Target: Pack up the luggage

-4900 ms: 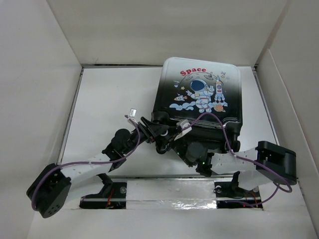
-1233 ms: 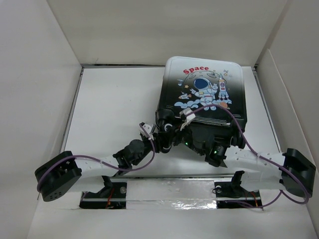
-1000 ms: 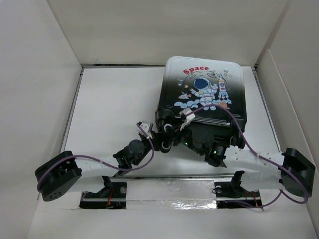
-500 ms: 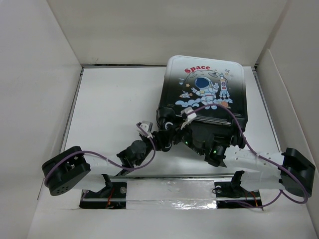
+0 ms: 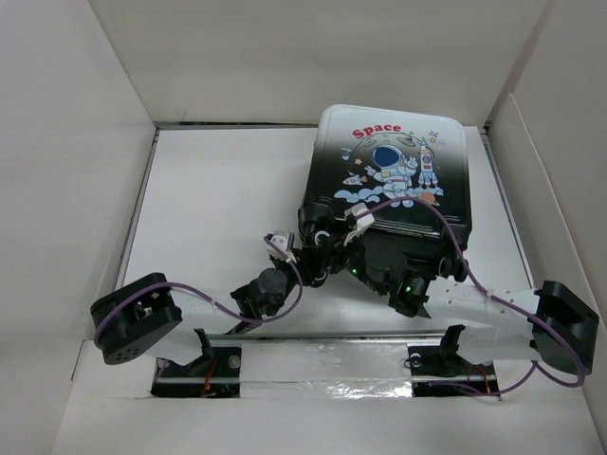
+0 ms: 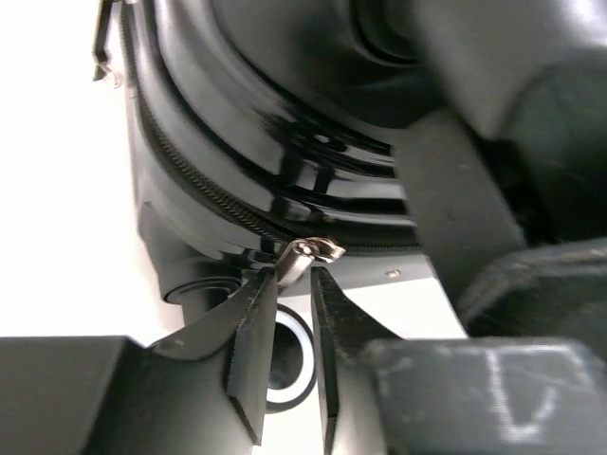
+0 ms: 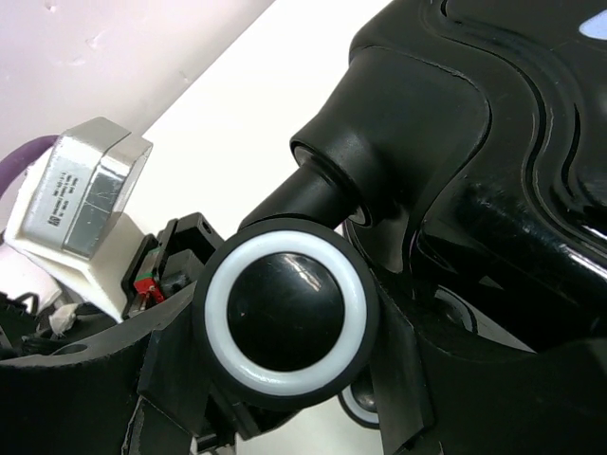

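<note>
The luggage (image 5: 389, 180) lies flat and closed on the white table, astronaut print up, caster wheels toward me. My left gripper (image 5: 311, 261) is at its near left corner. In the left wrist view its narrow jaws (image 6: 292, 277) pinch the silver zipper pull (image 6: 310, 253) on the black zipper line (image 6: 204, 185). My right gripper (image 5: 334, 248) reaches the same corner. In the right wrist view it (image 7: 285, 332) is shut on a black caster wheel (image 7: 285, 320) with a white ring. The luggage's inside is hidden.
White walls (image 5: 76, 142) enclose the table (image 5: 218, 190) on the left, back and right. A metal rail (image 5: 322, 365) runs along the near edge. A second caster wheel (image 6: 285, 365) shows below the left fingers. The left wrist's camera block (image 7: 81, 204) sits close beside the right gripper.
The left arm's elbow has swung right and forward, and its wrist has edged right along the luggage's near edge. The luggage has shifted slightly away. The right arm keeps its hold.
</note>
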Robot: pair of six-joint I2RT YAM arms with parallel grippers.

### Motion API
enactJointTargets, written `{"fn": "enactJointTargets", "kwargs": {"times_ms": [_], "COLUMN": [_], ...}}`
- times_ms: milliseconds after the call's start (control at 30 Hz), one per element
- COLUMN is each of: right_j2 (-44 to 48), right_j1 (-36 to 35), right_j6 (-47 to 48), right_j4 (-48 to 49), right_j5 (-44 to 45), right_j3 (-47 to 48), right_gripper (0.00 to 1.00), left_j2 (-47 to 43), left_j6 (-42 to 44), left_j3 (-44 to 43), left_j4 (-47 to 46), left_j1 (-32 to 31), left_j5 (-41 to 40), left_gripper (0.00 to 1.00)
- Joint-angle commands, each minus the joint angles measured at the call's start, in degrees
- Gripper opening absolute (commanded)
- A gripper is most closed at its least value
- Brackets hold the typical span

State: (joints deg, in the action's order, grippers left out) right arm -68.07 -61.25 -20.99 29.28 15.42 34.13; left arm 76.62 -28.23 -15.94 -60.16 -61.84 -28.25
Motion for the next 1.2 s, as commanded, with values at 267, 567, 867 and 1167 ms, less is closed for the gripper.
{"fn": "enactJointTargets", "kwargs": {"times_ms": [267, 567, 867, 1167], "right_j2": [-2.7, -0.7, 10.3, 26.0], "right_j1": [-5.7, -6.2, -6.2, -6.2], "right_j6": [-2.4, -3.0, -1.6, -1.6], "right_j4": [10.1, 9.9, 0.8, -14.3], "right_j5": [-8.6, -6.2, 0.7, -0.2], "right_j3": [4.1, 1.7, -2.9, -7.8], "right_gripper": [0.0, 0.0, 0.0, 0.0], "left_j2": [4.2, 2.1, -8.9, -19.1], "left_j6": [-3.9, -1.7, -1.5, 0.4], "left_j3": [-7.7, -6.8, -2.7, 0.0], "left_j4": [-9.1, -6.9, 11.2, 23.9], "left_j1": [-1.3, -1.9, -0.6, 8.1], "left_j5": [-10.9, -18.0, -27.2, -22.9], "left_gripper": [0.14, 0.0, 0.0, 0.0]}}
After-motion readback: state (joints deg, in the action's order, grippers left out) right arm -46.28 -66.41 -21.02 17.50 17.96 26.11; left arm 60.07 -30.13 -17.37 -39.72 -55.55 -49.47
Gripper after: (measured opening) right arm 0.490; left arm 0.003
